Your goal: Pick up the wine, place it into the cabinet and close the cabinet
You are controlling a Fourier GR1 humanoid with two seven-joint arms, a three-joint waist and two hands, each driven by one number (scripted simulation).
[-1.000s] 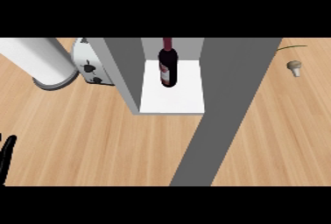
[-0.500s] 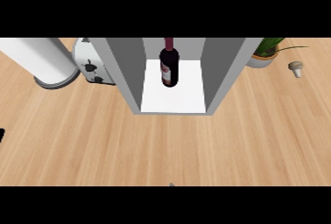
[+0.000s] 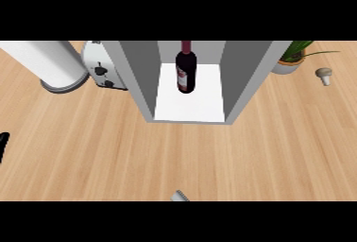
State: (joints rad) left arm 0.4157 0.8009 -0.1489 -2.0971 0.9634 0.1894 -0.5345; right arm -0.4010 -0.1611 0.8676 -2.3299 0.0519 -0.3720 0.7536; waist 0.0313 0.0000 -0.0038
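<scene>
Since half a second ago, the grey cabinet door that a second ago swept across the right of the view is gone from sight, and a small grey sliver [image 3: 181,195] now pokes in at the lower edge, just left of centre; what it belongs to cannot be told. At the left edge, a thin black strip of the left hand [image 3: 3,145] shows again against the wood, a little higher than where it showed before. So little of it is in view that whether its fingers are apart or together cannot be told. No right hand is in view.

The wine [image 3: 185,71] stands upright inside the cabinet [image 3: 141,80], on the white floor of the compartment, towards the back and between the two grey side walls, touching neither. It is dark glass with a red capsule on the neck and a label on its body. The cabinet's front is open towards the viewer.

On the wooden surface [image 3: 209,156], a white toaster [image 3: 103,71] sits just beside the cabinet's left wall, and a white paper-towel roll [image 3: 49,64] stands further left. To the right of the cabinet are a potted plant [image 3: 293,56] and, near it, a mushroom [image 3: 324,74] lying on the wood.
</scene>
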